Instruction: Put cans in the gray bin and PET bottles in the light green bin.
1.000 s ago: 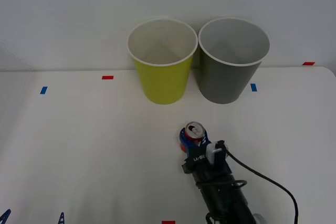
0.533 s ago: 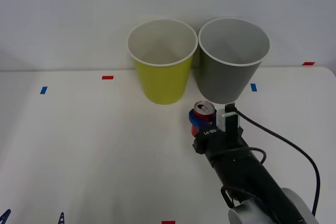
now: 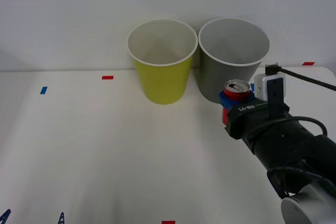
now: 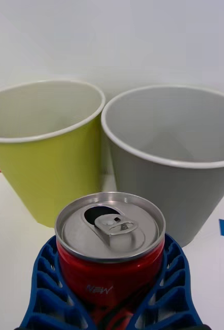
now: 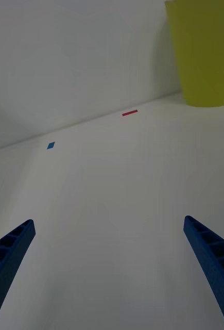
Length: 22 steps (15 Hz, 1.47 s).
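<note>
Red can [image 3: 237, 92] is seen in the front view clamped upright in the right gripper [image 3: 234, 102], raised in front of the gray bin [image 3: 231, 61] wall and not yet above its rim. In the right wrist view, the light green bin [image 4: 37, 149] stands just beside; a rim strike or sideways drift would misplace it. In the left wrist view, the left gripper [image 5: 112, 268] is held wide apart, low over the table [image 5: 117, 196].
</note>
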Tool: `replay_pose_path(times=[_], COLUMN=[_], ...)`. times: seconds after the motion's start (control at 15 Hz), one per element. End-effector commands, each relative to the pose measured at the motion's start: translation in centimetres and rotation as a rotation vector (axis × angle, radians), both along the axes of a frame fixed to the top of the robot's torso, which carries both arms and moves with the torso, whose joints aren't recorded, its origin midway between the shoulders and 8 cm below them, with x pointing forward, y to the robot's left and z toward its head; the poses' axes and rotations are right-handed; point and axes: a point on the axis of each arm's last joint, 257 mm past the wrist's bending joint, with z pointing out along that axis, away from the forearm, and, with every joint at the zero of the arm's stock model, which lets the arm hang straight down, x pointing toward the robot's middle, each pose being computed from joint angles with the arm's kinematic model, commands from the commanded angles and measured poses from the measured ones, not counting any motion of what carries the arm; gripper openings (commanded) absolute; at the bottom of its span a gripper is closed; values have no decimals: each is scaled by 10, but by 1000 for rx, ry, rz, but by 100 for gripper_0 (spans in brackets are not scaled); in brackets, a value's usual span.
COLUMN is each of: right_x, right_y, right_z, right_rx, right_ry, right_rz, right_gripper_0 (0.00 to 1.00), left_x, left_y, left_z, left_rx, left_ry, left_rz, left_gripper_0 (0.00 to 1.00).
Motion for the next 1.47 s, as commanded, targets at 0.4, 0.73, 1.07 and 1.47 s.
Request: replay_pose_path(times=[0.4, 0.73, 1.07, 1.47], right_x=[18, 23, 67, 130], right_y=[-31, -22, -25, -40], right_z=[71, 123, 140, 138], right_rx=[-21, 35, 51, 119], right_ry=[-75, -177, -187, -250], right_rz=[12, 56, 44, 20], right_gripper_0=[0, 0, 0, 0], left_x=[0, 0, 0, 0], left_y=[0, 0, 0, 0], left_z=[0, 0, 0, 0], left_rx=[0, 0, 0, 0], left_ry=[0, 0, 0, 0], left_rz=[0, 0, 0, 0], left_gripper_0=[100, 100, 100, 100])
